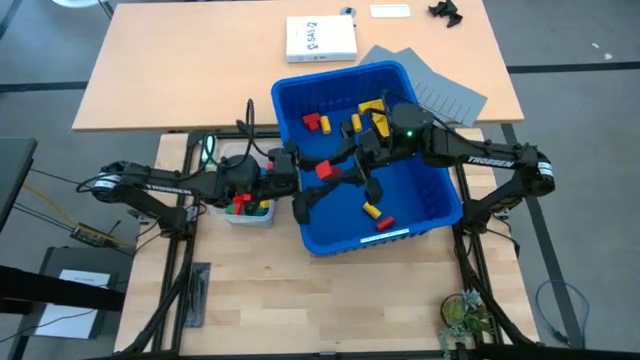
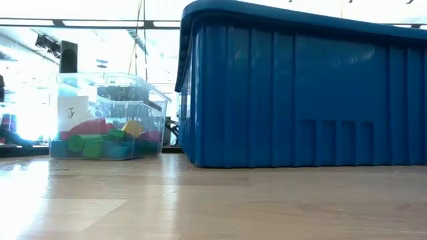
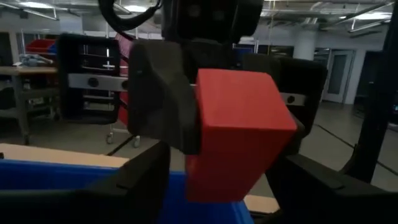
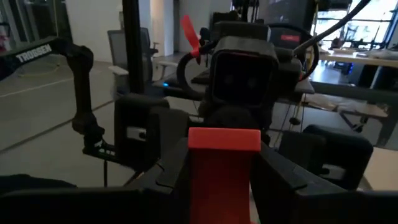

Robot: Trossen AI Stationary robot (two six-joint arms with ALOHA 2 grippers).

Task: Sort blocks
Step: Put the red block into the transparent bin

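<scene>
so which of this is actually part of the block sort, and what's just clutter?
In the job:
- red block, between both grippers over the blue bin
- loose blocks in the bin
- sorted blocks in the clear tub
- left gripper
- right gripper

Lying about:
- white booklet
- grey sheets
- black item at the far table edge
- small plant

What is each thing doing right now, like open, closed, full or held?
Small red plastic block: held in the air between both end effectors, over the bin.
Right end effector: shut on the red block.
Left end effector: around the red block.
Large blue plastic bin: open, few loose blocks inside.
Small clear plastic tub: open, partly filled.
</scene>
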